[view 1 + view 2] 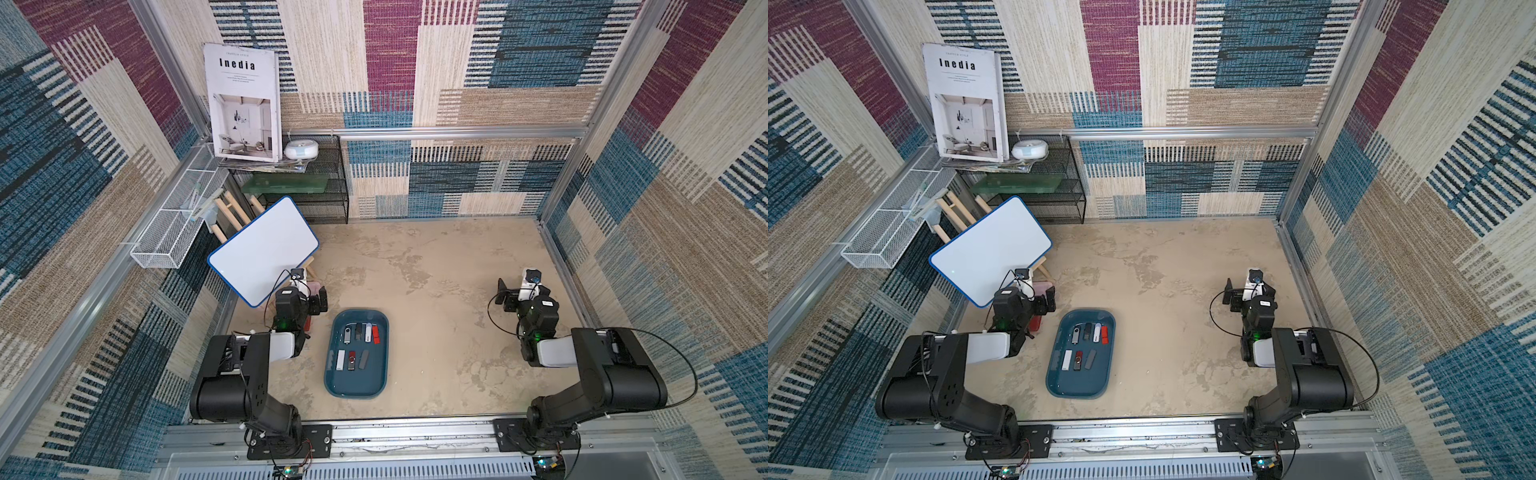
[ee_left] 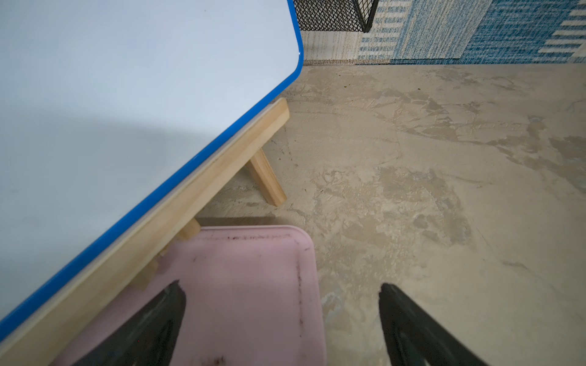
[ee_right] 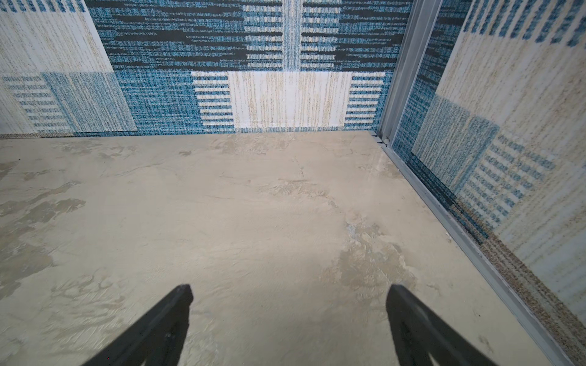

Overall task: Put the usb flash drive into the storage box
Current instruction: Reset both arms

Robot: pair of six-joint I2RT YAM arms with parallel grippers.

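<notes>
Presently, every usb flash drive (image 1: 352, 360) in view, seven in two rows, lies inside the storage box (image 1: 355, 384). The box rests on the tabletop (image 1: 436, 291), behind and to the right of the left tool (image 2: 282, 286) and well to the left of the right tool (image 3: 290, 288). Both tools stand with their jaws wide apart and hold nothing. The left tool hangs above the pink box (image 2: 241, 279), with the whiteboard (image 2: 126, 111) and its wooden easel (image 2: 228, 158) just to its left and ahead. The right tool hangs above bare tabletop, near the side wall on its right. No drive is visible outside the storage box, so the task appears complete. However, a flat red case (image 1: 307, 323) is partly hidden under the left arm, and anything beneath that arm cannot be checked. Three hazards apply. A leftward sweep of the left tool would probably strike the whiteboard edge and could tip the easel. A descent would press on the pink box. A needless reach into the shallow storage box could knock the loose drives over its low rim.
</notes>
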